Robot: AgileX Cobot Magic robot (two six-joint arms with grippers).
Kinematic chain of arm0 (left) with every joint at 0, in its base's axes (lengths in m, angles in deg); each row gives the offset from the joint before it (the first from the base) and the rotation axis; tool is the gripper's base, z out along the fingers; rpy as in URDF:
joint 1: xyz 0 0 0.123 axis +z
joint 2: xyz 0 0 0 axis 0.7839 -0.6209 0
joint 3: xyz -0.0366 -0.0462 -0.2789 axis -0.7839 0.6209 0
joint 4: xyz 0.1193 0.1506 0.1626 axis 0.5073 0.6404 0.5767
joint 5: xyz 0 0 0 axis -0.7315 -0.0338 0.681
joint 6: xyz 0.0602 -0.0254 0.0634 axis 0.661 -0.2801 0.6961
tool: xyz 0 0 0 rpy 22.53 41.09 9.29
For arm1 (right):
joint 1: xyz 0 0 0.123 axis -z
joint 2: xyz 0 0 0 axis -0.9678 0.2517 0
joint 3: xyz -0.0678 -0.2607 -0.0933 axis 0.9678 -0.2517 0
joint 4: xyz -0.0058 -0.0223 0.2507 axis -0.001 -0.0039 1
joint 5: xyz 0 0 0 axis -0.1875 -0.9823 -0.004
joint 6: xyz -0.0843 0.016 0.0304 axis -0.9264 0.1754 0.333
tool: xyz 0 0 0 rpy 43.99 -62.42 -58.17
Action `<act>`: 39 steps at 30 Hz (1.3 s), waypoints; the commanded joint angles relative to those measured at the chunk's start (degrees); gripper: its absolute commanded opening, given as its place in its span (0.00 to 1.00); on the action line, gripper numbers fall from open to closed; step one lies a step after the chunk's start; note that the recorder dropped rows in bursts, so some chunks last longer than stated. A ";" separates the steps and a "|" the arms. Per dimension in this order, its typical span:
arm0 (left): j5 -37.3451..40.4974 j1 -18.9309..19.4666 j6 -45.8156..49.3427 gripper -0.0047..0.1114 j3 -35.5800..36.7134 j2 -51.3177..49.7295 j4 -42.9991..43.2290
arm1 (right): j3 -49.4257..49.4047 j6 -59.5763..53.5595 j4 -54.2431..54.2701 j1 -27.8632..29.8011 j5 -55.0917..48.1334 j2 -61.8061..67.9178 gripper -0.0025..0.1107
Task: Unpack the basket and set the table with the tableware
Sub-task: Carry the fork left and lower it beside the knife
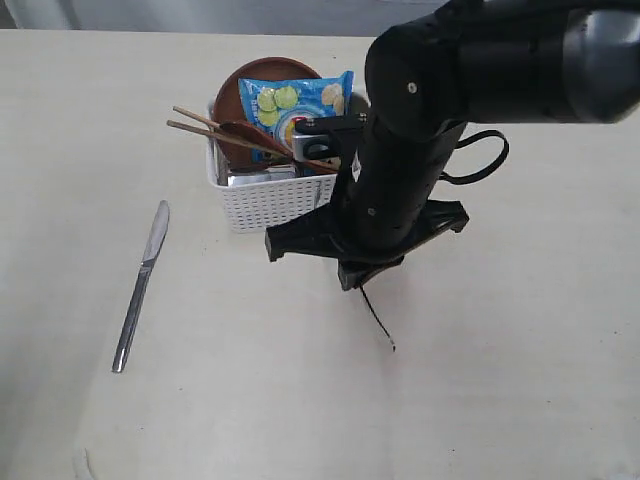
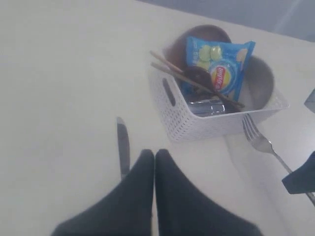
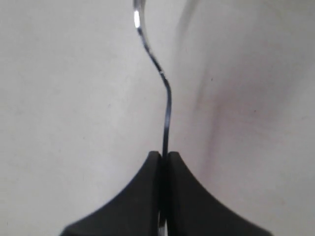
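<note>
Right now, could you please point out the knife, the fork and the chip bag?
knife [image 1: 141,290]: exterior view, on the handle.
fork [image 2: 264,144]: left wrist view, on the neck below the tines.
chip bag [image 1: 296,108]: exterior view, on the printed front.

The knife [image 1: 140,286] and fork [image 2: 257,137] are glossy steel, the basket [image 1: 270,205] plastic.

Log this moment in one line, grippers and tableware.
left gripper shut, empty | right gripper shut on fork | knife on table | plate, chopsticks in basket

knife [image 1: 141,287] flat on table [image 1: 500,400]; fork [image 2: 259,138] just beside white basket [image 1: 270,205]
</note>
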 commanded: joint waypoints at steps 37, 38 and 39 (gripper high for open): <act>-0.45 -1.69 0.16 0.04 0.29 0.34 -0.19 | 16.49 26.17 -7.84 -17.17 14.94 15.75 0.02; -0.45 -1.69 0.16 0.04 0.29 0.34 -0.19 | 17.43 29.45 -11.73 -17.40 11.32 15.75 0.02; -0.45 -1.69 0.16 0.04 0.29 0.34 -0.19 | 18.02 31.81 -14.80 -17.58 8.18 15.75 0.02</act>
